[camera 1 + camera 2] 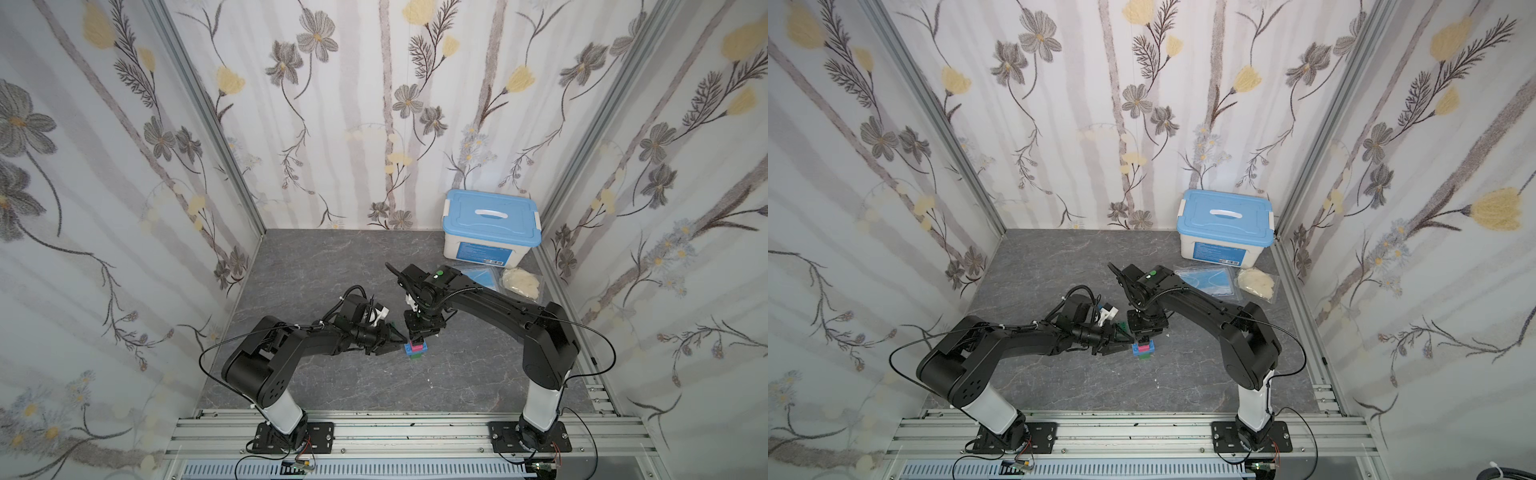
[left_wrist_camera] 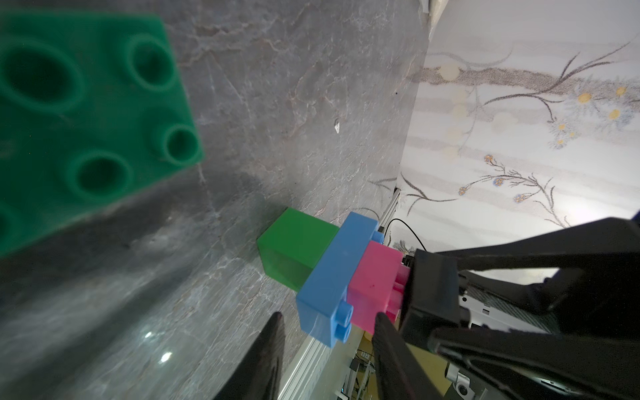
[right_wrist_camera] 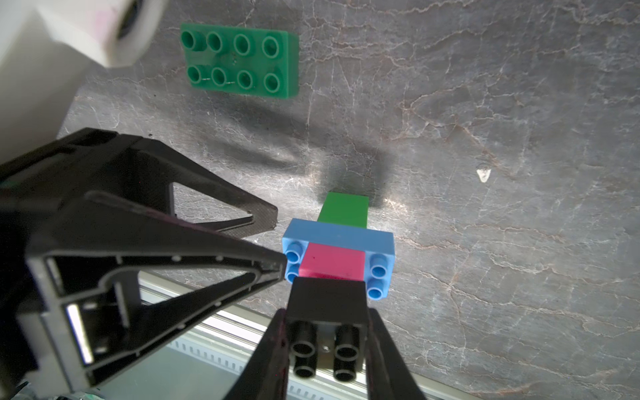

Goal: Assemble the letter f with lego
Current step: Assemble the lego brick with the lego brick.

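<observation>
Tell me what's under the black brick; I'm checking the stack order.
The pink brick is directly under the black brick that the right hand grips; below it come the blue brick and a green brick. The pink brick's top is mostly covered.

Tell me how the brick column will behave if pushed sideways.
Probably stiff only up to the pink brick: the brick column looks tightly joined there, but the black brick on top isn't fully pressed down. It stands on one small green brick, so a push would likely tip it, though the right claw gripping the black brick might steady it.
</observation>
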You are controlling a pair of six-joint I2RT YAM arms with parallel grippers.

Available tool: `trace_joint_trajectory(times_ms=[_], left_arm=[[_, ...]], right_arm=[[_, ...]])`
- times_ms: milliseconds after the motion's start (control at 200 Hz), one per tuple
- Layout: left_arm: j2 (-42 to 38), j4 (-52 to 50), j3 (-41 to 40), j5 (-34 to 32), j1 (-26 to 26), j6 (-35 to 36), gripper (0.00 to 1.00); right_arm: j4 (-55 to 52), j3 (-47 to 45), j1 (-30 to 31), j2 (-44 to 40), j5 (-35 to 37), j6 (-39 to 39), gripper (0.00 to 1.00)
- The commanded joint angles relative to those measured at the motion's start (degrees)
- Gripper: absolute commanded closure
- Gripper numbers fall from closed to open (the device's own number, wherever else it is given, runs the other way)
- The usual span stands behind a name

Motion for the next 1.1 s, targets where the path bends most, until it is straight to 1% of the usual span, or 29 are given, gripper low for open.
trace_joint_trajectory(times_ms=[0,699,1094], left_arm=[[0.95,2.06,0.07,1.33,-0.06,-0.66,0.56],[1.72,1.2,0.74,1.35,-0.15,-0.24,0.56],[1.59,0.15,0.83,1.43,-0.15,0.02,0.56]], right_arm=[[-0.1,0.35,0.06,0.47,-0.11,-0.62,0.7],[-0.09,0.35,0.31,1.64,0.85,-1.32,0.7],[0.8,-0.91,1.02,1.81,2.79,1.27,0.71]])
